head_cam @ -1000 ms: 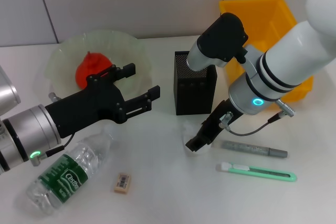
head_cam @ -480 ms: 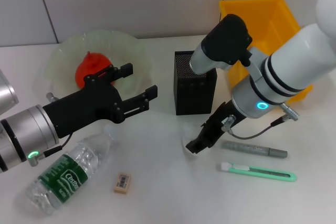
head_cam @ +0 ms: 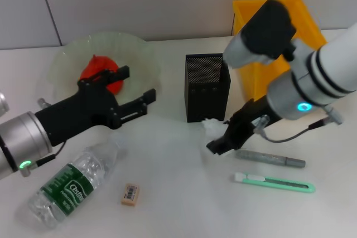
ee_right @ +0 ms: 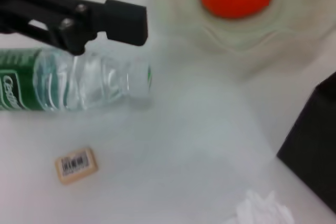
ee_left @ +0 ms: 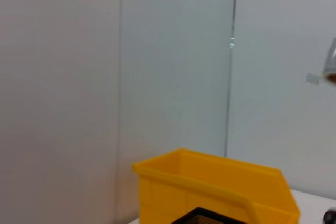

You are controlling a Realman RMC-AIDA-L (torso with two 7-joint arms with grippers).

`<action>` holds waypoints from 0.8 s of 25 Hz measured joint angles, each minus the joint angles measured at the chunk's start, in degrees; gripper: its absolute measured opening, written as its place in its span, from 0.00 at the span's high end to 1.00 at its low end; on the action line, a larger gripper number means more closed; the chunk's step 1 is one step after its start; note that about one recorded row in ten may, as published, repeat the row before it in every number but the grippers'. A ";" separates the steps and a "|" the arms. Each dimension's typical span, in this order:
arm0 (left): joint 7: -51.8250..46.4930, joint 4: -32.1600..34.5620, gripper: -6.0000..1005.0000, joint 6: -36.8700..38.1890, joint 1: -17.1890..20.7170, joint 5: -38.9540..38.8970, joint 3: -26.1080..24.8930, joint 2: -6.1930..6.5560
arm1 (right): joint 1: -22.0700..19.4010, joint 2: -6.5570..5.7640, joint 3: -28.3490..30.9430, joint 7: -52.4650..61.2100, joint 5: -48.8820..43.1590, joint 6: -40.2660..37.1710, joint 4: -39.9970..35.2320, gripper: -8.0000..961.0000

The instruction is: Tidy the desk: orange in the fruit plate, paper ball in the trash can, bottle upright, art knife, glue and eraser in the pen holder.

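I have my right hand [head_cam: 218, 139] closed on the paper ball [head_cam: 211, 126], held up off the worktop [head_cam: 178, 193] just in front of the pen holder [head_cam: 207, 87]. The yellow bin [head_cam: 262, 12] stands behind this hand. My left hand [head_cam: 134, 94] is spread wide, holding nothing, over the plate [head_cam: 67, 59] with the orange [head_cam: 89, 72] in it; the bottle [head_cam: 75, 179] lies beneath its arm.
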 joint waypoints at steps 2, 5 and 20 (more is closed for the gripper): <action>0.42 -0.27 0.20 0.04 0.57 0.02 -1.28 0.01 | -2.48 0.06 2.23 0.21 0.19 -1.42 6.28 0.41; 0.49 -0.31 0.20 0.03 0.86 0.02 -1.47 0.01 | -4.54 0.15 3.48 0.43 0.53 -1.81 11.15 0.41; 0.52 1.11 0.20 3.05 1.61 0.01 -1.52 0.38 | -22.81 0.45 8.84 -2.51 2.72 14.92 27.40 0.42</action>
